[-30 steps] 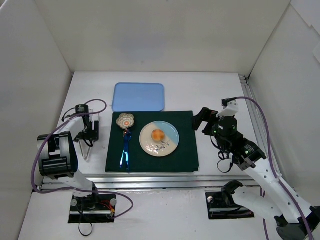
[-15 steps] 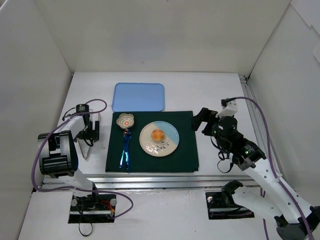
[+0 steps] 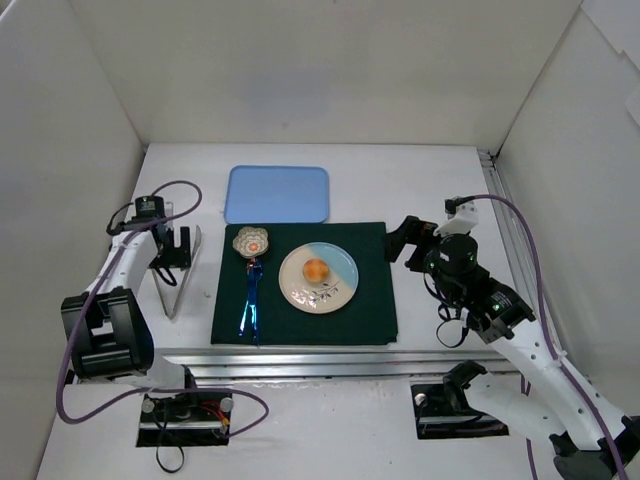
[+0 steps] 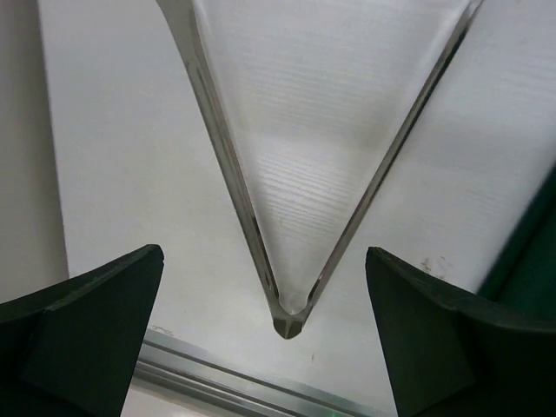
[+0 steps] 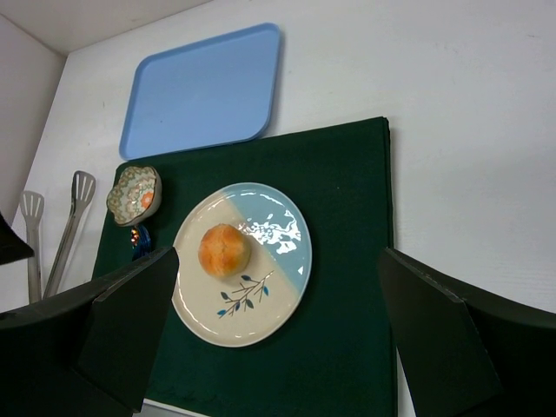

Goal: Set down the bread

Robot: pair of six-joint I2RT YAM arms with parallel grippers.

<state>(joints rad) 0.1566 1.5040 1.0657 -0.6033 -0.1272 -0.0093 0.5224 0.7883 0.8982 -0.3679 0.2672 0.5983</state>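
The bread (image 3: 316,269), a small round golden bun, sits on a round cream and blue plate (image 3: 340,291) on the dark green mat; the right wrist view shows the bread (image 5: 225,250) on the plate (image 5: 278,300). My right gripper (image 3: 405,240) is open and empty, raised at the mat's right edge, apart from the bread (image 5: 278,252). My left gripper (image 3: 172,252) is open and empty above metal tongs (image 3: 174,285) lying on the white table left of the mat. The left wrist view shows the gripper (image 4: 265,252) over the tongs' hinge (image 4: 291,323), not touching.
A blue tray (image 3: 278,193) lies behind the mat (image 3: 372,305). A flower-shaped patterned dish (image 3: 252,241) and a blue spoon (image 3: 248,302) lie on the mat's left side. White walls enclose the table; a metal rail (image 3: 300,355) runs along the near edge.
My left arm has swung back and to the left, and more of the tongs now shows on the table. The right arm, the bread and the plate have not moved.
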